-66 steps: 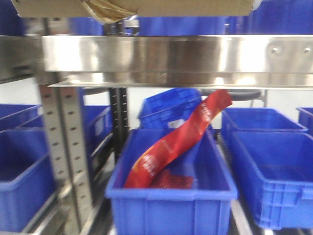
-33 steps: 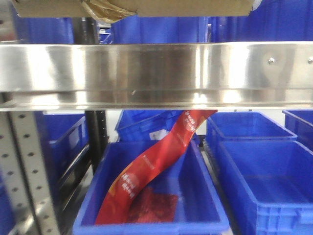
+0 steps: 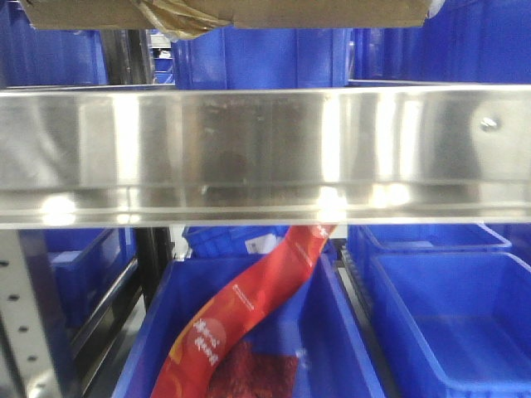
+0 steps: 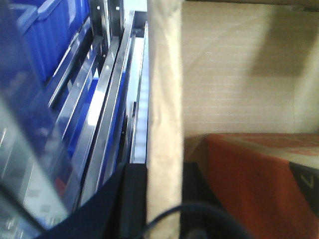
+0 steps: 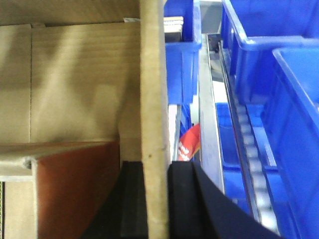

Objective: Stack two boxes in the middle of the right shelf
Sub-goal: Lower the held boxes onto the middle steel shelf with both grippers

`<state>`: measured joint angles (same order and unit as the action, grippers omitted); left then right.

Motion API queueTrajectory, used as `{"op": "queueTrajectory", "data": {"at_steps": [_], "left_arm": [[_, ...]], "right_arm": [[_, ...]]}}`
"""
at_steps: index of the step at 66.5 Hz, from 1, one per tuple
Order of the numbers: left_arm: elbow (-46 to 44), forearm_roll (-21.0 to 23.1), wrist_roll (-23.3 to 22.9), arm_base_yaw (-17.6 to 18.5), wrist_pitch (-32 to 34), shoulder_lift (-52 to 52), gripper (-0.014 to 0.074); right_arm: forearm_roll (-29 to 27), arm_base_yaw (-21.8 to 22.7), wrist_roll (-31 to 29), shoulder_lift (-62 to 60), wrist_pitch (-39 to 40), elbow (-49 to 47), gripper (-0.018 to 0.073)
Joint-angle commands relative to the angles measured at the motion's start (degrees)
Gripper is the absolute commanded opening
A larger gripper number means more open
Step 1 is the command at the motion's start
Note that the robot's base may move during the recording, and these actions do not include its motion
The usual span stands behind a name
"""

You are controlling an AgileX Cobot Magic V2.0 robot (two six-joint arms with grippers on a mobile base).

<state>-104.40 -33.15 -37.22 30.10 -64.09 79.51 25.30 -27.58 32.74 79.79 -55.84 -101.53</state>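
Shelf (image 3: 265, 149) lip sits lower and closer in front view than before. I hold left gripper (image 4: 163, 174) and right gripper (image 5: 155, 172) clamped on opposite box (image 3: 249, 12) walls, so it rides level.

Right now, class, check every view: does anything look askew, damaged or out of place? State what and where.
A long red packet leans diagonally out of the blue bin below the shelf, its top hidden behind the shelf's lip, not lying flat. Crumpled tape hangs off the box above.
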Motion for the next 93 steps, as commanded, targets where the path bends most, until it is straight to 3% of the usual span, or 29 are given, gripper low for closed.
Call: {"op": "queueTrajectory", "data": {"at_steps": [1, 72, 84, 93], "left_arm": [[-0.8, -2.1, -0.4, -0.1, 0.9, -0.9, -0.0111], [-0.8, -2.1, -0.4, -0.1, 0.9, -0.9, -0.0111], [-0.9, 2.2, 3.1, -0.3, 0.8, -0.8, -0.0111], [-3.3, 9.3, 7.8, -2.2, -2.6, 1.6, -0.0111]], "right_arm": [[2.6, 0.5, 0.2, -0.9, 2.3, -0.8, -0.0165], [2.5, 0.5, 0.2, -0.9, 1.9, -0.8, -0.0165], [-0.7, 0.5, 0.2, -0.6, -2.3, -1.4, -0.0164], [-0.8, 0.5, 0.8, 2.4, -8.3, -5.4, -0.0161]]}}
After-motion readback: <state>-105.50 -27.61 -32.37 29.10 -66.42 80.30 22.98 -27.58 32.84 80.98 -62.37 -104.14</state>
